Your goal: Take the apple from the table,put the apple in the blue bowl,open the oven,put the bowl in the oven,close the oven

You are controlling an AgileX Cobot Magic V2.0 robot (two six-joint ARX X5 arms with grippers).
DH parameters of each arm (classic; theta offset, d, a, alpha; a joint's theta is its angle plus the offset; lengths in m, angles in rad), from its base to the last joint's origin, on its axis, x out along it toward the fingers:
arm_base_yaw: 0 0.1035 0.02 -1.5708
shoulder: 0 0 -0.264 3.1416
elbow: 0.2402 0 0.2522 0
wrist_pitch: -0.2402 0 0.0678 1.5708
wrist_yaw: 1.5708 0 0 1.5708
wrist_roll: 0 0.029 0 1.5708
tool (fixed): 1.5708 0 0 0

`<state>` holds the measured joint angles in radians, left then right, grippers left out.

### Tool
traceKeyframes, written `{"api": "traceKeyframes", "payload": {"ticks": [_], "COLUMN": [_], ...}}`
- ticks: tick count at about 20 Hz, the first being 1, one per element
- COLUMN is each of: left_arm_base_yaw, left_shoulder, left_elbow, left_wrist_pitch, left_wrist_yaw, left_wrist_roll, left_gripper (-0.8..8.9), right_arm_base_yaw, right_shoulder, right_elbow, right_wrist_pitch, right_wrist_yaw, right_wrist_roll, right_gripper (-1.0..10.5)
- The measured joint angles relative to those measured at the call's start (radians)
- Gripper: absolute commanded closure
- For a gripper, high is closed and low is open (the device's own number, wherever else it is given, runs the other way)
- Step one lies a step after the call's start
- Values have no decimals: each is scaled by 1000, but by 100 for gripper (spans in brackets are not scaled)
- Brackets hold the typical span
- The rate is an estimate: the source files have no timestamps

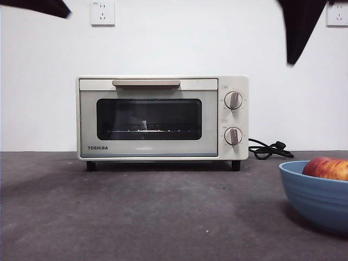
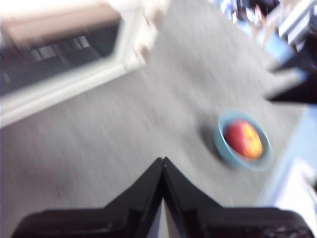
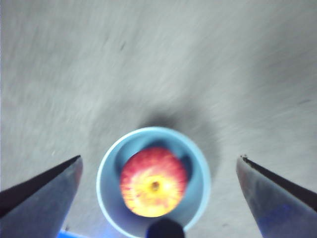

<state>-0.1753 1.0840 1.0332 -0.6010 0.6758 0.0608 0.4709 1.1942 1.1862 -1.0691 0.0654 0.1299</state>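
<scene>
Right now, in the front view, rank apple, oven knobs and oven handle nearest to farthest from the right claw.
The right claw hangs open above the bowl.
1. Apple, in the bowl directly under it.
2. Knobs, on the oven's near end.
3. Handle, further along the door top.

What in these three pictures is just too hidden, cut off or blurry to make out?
- Blue bowl: front view's right edge cuts it off, so only part shows; the apple is partly behind its rim.
- Oven: left wrist view is motion-blurred and crops it; knobs unreadable.
- Oven interior: dark glass in the front view hides most of it.
- Knob markings: too small in the front view.
- Right tool: only its jaw tips show.
</scene>
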Motion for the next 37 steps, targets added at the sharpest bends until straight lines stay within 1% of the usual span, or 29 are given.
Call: {"api": "traceKeyframes", "payload": {"ticks": [1,2,3,4,5,6,9,11,13,15,17,20,22,25,28,29,32,35,37], "left_arm_base_yaw": [0,0,0,-2,-6,-13,-40,-60,-80,-95,-104,-113,-114,-114,-121,-129,-169,-205,-233], "left_shoulder": [36,86,136,189,246,306,483,582,658,705,724,732,732,732,731,729,716,694,660], "left_elbow": [4,19,46,89,141,201,386,486,556,587,590,592,596,598,611,615,619,563,476], "left_wrist_pitch": [59,122,170,189,194,194,170,145,132,117,110,109,109,101,49,37,0,57,146], "left_wrist_yaw": [0,0,0,0,-3,-13,-57,-95,-145,-155,-183,-272,-297,-301,-314,-341,-443,-494,-502], "left_wrist_roll": [-26,-52,-75,-91,-100,-107,-115,-114,-108,-87,-68,-43,-34,-34,-34,-31,-19,-20,-34], "left_gripper": [819,819,819,819,819,819,819,819,819,819,819,819,819,819,819,819,819,819,819], "right_arm_base_yaw": [0,0,0,0,0,0,0,0,0,0,0,0,0,0,0,0,0,0,0], "right_shoulder": [-31,-78,-124,-165,-203,-240,-338,-390,-430,-460,-493,-535,-554,-553,-552,-552,-552,-552,-552], "right_elbow": [1,1,1,1,1,1,1,1,1,1,1,1,2,3,3,3,3,3,3], "right_wrist_pitch": [-1,-5,-9,-10,-10,-10,-21,-61,-108,-135,-134,-117,-106,-94,-58,-47,15,38,37], "right_wrist_yaw": [13,17,17,17,17,16,13,13,13,13,10,-30,-52,-56,-59,-70,-141,-170,-170], "right_wrist_roll": [0,1,2,3,10,18,57,81,98,127,168,212,224,230,233,241,258,263,264], "right_gripper": [334,410,519,686,886,958,954,954,954,954,954,954,954,954,954,954,954,954,954]}}
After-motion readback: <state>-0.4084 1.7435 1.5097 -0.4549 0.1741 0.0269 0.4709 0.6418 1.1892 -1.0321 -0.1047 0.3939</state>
